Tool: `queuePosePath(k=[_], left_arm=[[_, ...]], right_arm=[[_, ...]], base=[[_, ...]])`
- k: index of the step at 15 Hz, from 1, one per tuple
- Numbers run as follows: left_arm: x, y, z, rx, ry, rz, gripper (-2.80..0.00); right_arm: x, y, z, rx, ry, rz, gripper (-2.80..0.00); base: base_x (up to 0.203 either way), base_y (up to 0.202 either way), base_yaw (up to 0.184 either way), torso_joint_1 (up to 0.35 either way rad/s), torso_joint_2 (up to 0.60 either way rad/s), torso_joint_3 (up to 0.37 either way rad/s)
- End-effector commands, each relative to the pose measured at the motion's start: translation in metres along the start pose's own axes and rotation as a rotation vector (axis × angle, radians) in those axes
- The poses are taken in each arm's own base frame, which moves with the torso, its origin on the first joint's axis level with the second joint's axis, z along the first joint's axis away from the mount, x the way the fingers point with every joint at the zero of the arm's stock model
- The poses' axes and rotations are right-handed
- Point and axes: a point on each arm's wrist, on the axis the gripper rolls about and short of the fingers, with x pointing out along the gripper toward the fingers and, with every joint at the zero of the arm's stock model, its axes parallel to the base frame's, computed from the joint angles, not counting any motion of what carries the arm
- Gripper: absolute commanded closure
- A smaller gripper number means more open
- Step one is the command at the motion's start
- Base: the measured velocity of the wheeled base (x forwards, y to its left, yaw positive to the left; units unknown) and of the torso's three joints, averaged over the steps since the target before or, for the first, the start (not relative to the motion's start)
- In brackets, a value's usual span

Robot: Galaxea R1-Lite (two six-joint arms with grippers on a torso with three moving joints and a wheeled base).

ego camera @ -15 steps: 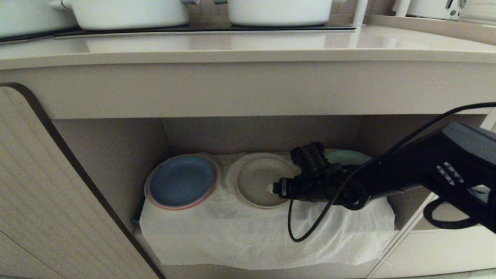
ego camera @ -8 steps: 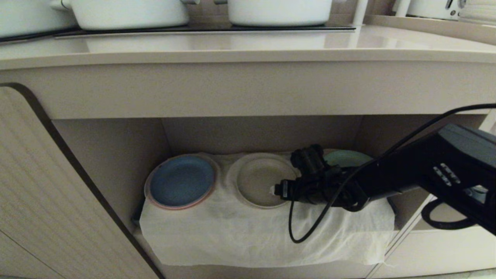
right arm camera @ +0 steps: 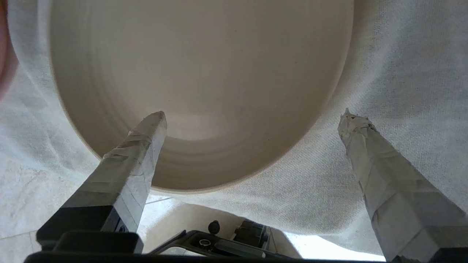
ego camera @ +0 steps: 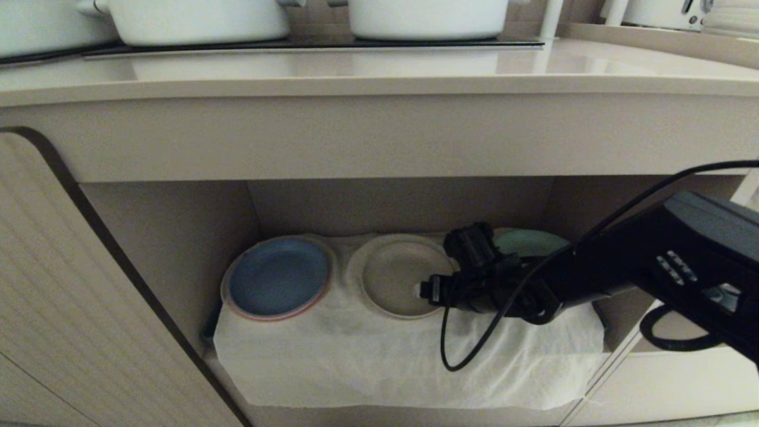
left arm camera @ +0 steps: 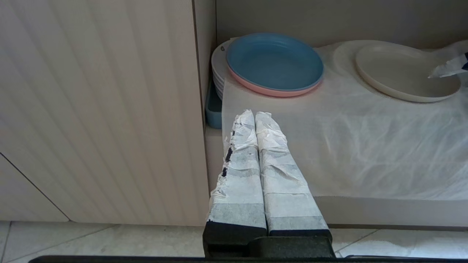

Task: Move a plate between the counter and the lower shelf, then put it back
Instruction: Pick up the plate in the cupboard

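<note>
Over the last second my right gripper [ego camera: 422, 290] barely shifted, jaws still spread wide and empty at the rim of the plate [ego camera: 398, 274] on the lower shelf [ego camera: 178, 237], so the lift remained undone.

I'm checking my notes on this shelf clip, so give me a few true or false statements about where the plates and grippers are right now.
1. The plate lies on the white cloth in the lower shelf. True.
2. The right gripper is shut on the plate's rim. False: its fingers stand wide apart, one over the plate and one over the cloth, holding nothing.
3. The blue plate sits to the robot's left of the plate. True.
4. The left gripper is open and reaching for the blue plate. False: its fingers are pressed together, short of the shelf's front edge.
5. The plate rests on the counter beside the white pots. False: it is in the shelf below.
</note>
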Motion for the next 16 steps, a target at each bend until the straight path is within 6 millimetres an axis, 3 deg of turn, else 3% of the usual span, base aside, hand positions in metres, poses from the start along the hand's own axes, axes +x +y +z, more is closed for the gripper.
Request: queuePosePath(k=[1,12,13,16], left_arm=[[0.0,0.0,0.0001,-0.001,-0.001,0.0,0.0],[0.0,0.0,0.0001,-0.001,-0.001,0.0,0.0],[0.0,0.0,0.0001,-0.001,-0.001,0.0,0.0],[0.0,0.0,0.0001,-0.001,-0.001,0.0,0.0]], right_arm=[[0.0007,0.0002,-0.0003,0.002,-0.001,0.0,-2.8],[0.0054,0.0002,-0.0011,0.001,-0.003,-0.008,-2.8],[0.0054,0.0008,-0.0014,0.001,-0.003,-0.007,0.0],[0.007,0.0014,0.0008,0.003,-0.01,-0.008,0.0]], base=[[0.0,0.0,0.0,0.0,0.0,0.0],[0.0,0.0,0.0,0.0,0.0,0.0],[0.0,0.0,0.0,0.0,0.0,0.0],[0.0,0.0,0.0,0.0,0.0,0.0]])
